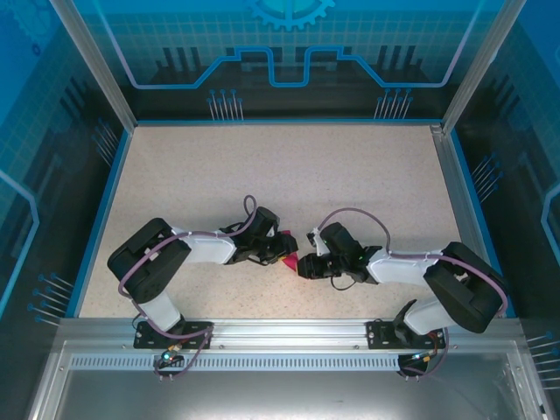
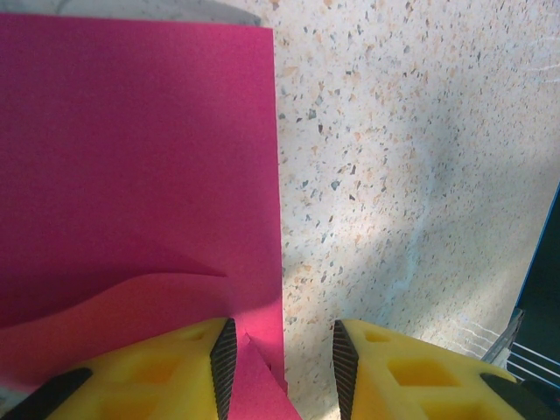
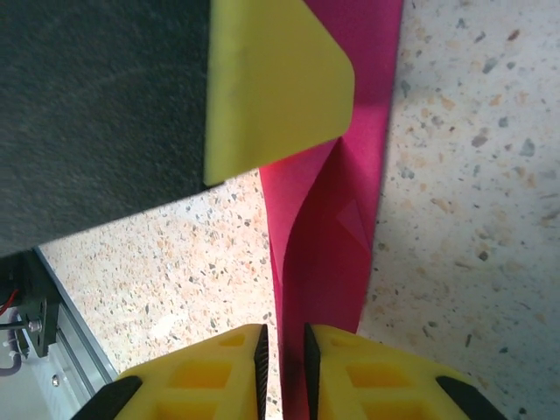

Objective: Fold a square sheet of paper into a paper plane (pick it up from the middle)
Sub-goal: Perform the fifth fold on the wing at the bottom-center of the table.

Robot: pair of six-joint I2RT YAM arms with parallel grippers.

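Yellow fingertips (image 3: 254, 367) of the right gripper (image 3: 284, 372) pinch the thin, floppy, easily creased square sheet of paper (image 2: 131, 157) at its edge, while the left gripper (image 2: 280, 367), open, straddles its three-o'clock edge mid-table.

The worktop (image 1: 289, 166) is a pale speckled surface, beige with small dark and orange flecks that show plainly in both wrist views. A thin blue border (image 1: 101, 223) runs along its left, far and right edges. Silver metal posts (image 1: 92, 61) rise from the far left and far right corners (image 1: 477, 66). Behind the far edge stands a blue backdrop panel (image 1: 289, 44) printed with a grid, circuit-like lines and part of a gear shape at the top. Similar blue panels (image 1: 26, 175) close the left and right sides. Along the near edge lies a slotted aluminium rail (image 1: 289, 331), with a grey metal sheet (image 1: 280, 394) in front of it.
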